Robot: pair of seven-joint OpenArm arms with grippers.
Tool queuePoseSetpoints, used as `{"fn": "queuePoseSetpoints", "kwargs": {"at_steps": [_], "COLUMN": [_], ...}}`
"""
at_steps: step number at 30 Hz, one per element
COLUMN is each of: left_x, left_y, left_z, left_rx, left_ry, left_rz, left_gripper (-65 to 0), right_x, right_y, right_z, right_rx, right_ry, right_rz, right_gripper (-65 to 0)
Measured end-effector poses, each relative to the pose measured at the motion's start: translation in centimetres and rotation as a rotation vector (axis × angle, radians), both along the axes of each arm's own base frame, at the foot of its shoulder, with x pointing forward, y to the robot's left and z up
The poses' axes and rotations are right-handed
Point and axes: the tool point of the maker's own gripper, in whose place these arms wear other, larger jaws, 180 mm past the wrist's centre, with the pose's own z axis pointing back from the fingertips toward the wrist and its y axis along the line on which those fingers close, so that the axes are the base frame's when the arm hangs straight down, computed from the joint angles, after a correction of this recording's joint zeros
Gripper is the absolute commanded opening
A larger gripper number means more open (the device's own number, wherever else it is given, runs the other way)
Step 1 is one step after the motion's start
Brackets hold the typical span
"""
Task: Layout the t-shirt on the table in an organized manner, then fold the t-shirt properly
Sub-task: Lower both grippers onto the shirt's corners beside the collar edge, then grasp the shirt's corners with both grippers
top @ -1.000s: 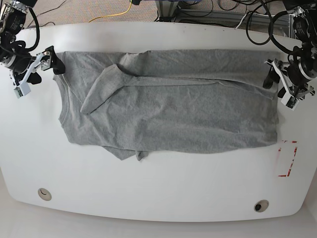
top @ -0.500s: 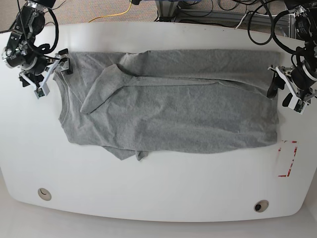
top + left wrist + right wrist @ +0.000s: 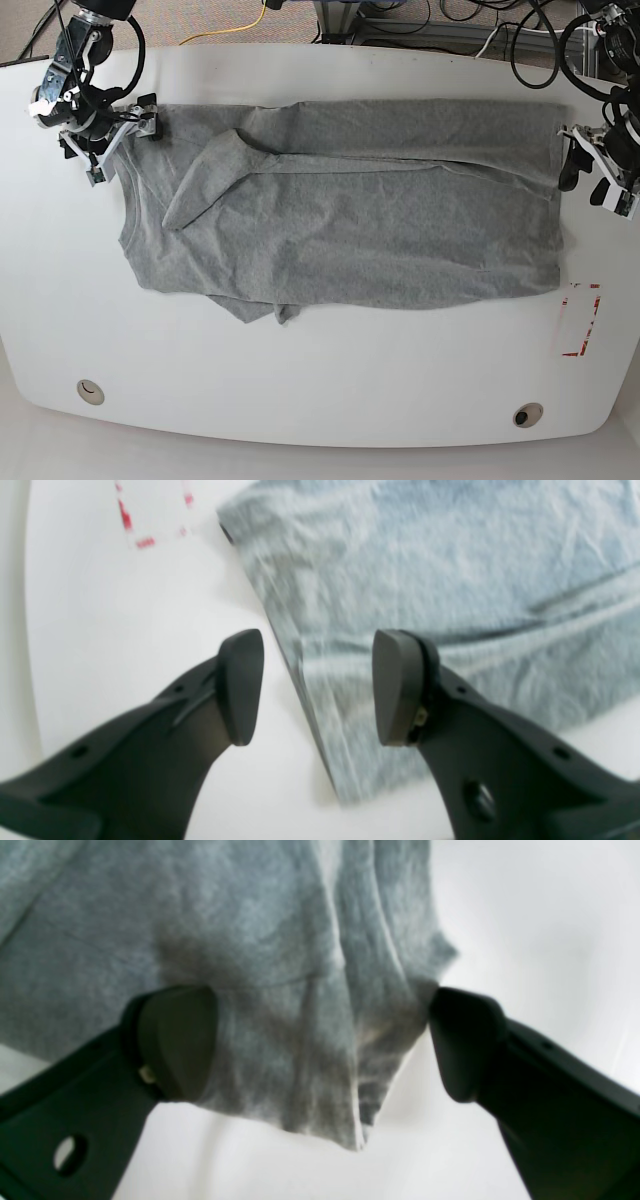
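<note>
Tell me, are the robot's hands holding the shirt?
No. Both the left gripper and the right gripper are open over edges of the t-shirt, gripping nothing.

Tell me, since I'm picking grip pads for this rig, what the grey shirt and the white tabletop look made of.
The heather-grey short-sleeved t-shirt looks like soft knit cotton jersey, matte: mottled flecks, fine creases, limp folds. The large white smooth tabletop looks like laminate or painted board, slightly glossy: even colour, faint sheen, crisp curved edge. The exact core cannot be told.
</note>
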Motion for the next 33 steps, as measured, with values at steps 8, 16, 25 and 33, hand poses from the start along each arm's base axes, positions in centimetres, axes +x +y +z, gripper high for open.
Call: {"fn": "queuePoseSetpoints", "kwargs": {"at_steps": [8, 16, 25, 33], "left_x": [-0.4, -0.9, -2.0, -2.5], "left_y": [0.4, 0.6, 0.8, 2.7], "left_z": [-0.1, -0.5, -1.5, -0.9], "left_rx": [0.007, 0.014, 0.028, 0.041], "left_ry": [0.009, 0.030, 0.093, 0.079], "left_rz": [0.010, 0.012, 0.020, 0.081], "left_gripper": [-32.5, -31.9, -31.8, -31.8], "right_x": [0.5, 0.6, 0.7, 0.7], "right_y": [-0.2, 0.0, 0.5, 0.5], "right_z": [-0.3, -0.3, -0.4, -0.4], "right_rx": [0.030, 0.038, 0.059, 0.060], "right_ry": [-0.021, -0.028, -0.032, -0.032], "right_rz": [-0.023, -0.026, -0.020, -0.020], "right_gripper": [-0.8, -45.8, -62.3, -62.3]}}
